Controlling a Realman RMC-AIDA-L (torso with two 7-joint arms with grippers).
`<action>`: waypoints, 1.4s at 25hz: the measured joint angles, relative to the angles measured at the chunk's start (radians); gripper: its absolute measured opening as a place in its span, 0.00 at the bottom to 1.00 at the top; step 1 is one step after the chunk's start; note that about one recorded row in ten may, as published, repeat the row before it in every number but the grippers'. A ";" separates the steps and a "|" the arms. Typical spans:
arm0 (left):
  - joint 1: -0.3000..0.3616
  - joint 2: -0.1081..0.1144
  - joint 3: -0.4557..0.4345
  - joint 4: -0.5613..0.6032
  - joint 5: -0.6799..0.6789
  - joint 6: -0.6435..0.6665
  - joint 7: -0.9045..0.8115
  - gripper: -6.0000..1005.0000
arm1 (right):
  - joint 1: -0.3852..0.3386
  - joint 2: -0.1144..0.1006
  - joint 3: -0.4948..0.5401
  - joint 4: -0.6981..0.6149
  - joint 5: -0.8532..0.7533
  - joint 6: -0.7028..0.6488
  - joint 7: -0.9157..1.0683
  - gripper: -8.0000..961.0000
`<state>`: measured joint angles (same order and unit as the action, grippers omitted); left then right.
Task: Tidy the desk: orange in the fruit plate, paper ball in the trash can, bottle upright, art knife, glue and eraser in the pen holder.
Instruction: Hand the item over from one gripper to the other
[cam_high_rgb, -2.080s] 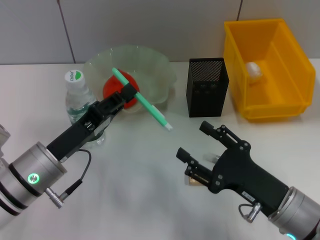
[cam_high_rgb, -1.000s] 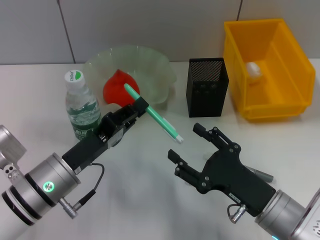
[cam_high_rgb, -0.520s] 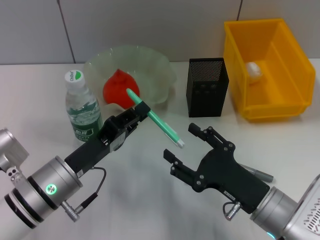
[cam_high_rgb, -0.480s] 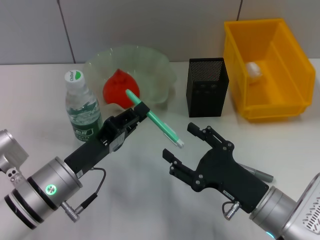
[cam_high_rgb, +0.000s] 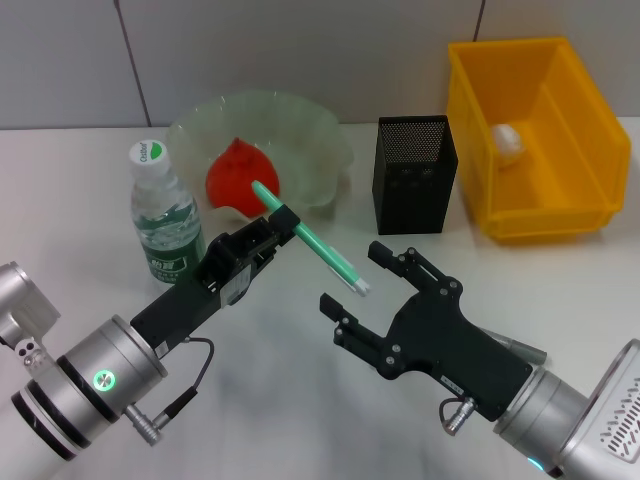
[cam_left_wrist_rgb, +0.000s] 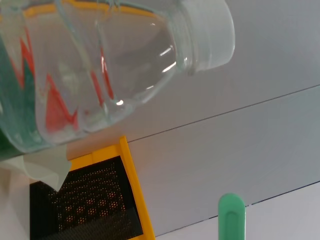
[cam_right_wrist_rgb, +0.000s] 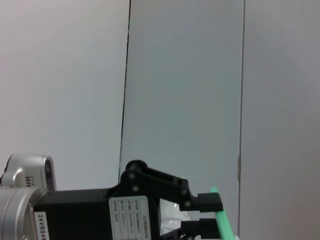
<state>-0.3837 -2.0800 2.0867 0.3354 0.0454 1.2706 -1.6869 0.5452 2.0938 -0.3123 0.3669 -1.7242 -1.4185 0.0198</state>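
Reaching over a white desk (cam_high_rgb: 280, 400), the right gripper (cam_high_rgb: 362, 282) is seen near centre with jaws spread wide, empty. Just left, the left gripper (cam_high_rgb: 272, 222) is clamped on a green art knife (cam_high_rgb: 308, 237) held aloft. Farther back stand the bottle (cam_high_rgb: 162, 215) upright, the orange (cam_high_rgb: 232, 177) in the fruit plate (cam_high_rgb: 310, 140), the pen holder (cam_high_rgb: 415, 175) and the trash can (cam_high_rgb: 540, 135), against a grey panelled wall (cam_high_rgb: 300, 50).

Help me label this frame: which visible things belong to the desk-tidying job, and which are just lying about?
Job: red-orange orange in the pale-green wavy fruit plate; upright clear bottle; black mesh pen holder; yellow trash can; green art knife in the left gripper.
Lying about: nothing visible.
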 joint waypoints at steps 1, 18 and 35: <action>0.000 0.000 0.000 0.000 0.000 0.000 0.000 0.28 | 0.002 0.000 0.000 0.000 0.000 0.000 0.000 0.81; 0.000 0.000 0.001 0.004 -0.001 -0.011 -0.010 0.29 | 0.012 0.000 0.025 0.000 0.000 0.017 -0.049 0.52; 0.000 0.000 0.001 0.004 -0.001 -0.019 -0.011 0.30 | 0.019 0.000 0.036 0.000 -0.024 0.027 -0.050 0.40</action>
<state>-0.3840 -2.0800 2.0877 0.3390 0.0444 1.2515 -1.6981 0.5646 2.0937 -0.2759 0.3670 -1.7481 -1.3911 -0.0298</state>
